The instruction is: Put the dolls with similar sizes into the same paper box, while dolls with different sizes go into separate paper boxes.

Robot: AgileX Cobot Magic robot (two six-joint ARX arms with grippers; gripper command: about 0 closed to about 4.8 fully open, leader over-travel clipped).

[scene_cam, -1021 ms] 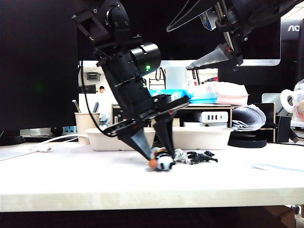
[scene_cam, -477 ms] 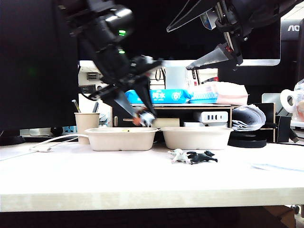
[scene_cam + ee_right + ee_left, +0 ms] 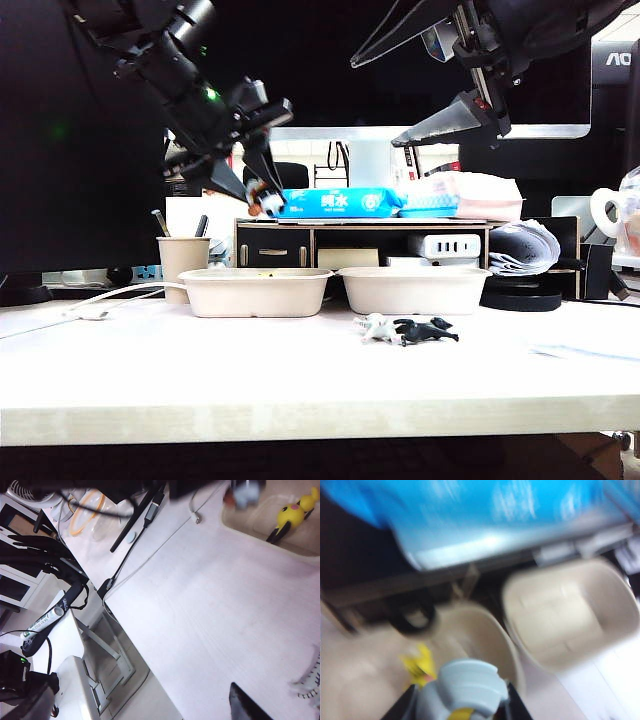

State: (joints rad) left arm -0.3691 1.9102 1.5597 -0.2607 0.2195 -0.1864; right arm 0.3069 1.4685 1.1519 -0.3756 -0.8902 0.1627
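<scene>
In the upper left of the exterior view the left gripper point(image 3: 257, 197) is clenched on the light-blue-headed doll point(image 3: 267, 204), above the left paper box point(image 3: 255, 292); blur leaves the doll's long axis uncertain, perhaps upright. The yellow doll point(image 3: 290, 516) lies aslant inside that smooth, round-cornered pulp tray. Upper right, the right gripper point(image 3: 455, 118) hangs spread and empty in front of the right paper box point(image 3: 415, 290); the blue packet point(image 3: 340, 203) bears Chinese characters.
</scene>
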